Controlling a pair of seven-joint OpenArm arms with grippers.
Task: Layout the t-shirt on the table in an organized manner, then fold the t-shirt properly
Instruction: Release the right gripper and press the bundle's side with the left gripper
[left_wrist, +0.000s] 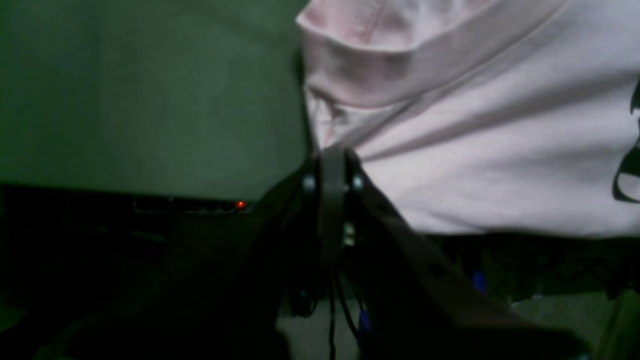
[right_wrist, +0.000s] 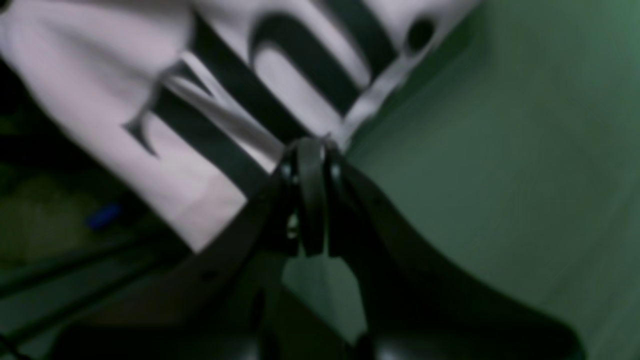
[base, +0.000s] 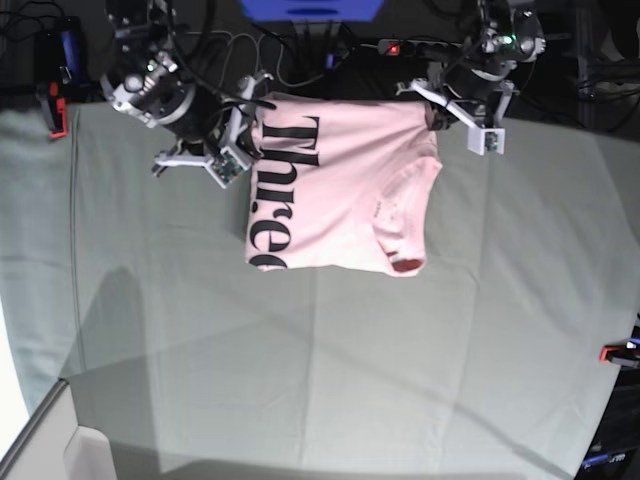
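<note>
Left gripper: fingers pressed together, pinching a fold of the shirt's edge; cloth fans out in taut creases from the fingertips.
Right gripper: fingers closed tight on the shirt's edge, right where a black letter stroke runs into the tips.
Shirt: pale pink, held at its two far corners, one by each gripper, and extending from them toward the near side of the table; whether its lower edge touches the cloth I cannot tell.
Shirt at left fingers: plain pink cloth spreads up and to the right of the tips in the wrist view, with a hem band curling over above them and a bit of black print at the far right edge.
Shirt at right fingers: large black lettering spreads up and to the left of the tips.
Lettering in base view: reads "Three", running along the side nearer the right gripper.
Neckline: on the side nearer the left gripper, a reddish patch at its lower end.
Table: grey-green cover with crease lines; seen beside both pairs of fingers in the wrist views.
Clamps: red-orange, at the table edges, well apart from either gripper's fingers.
</note>
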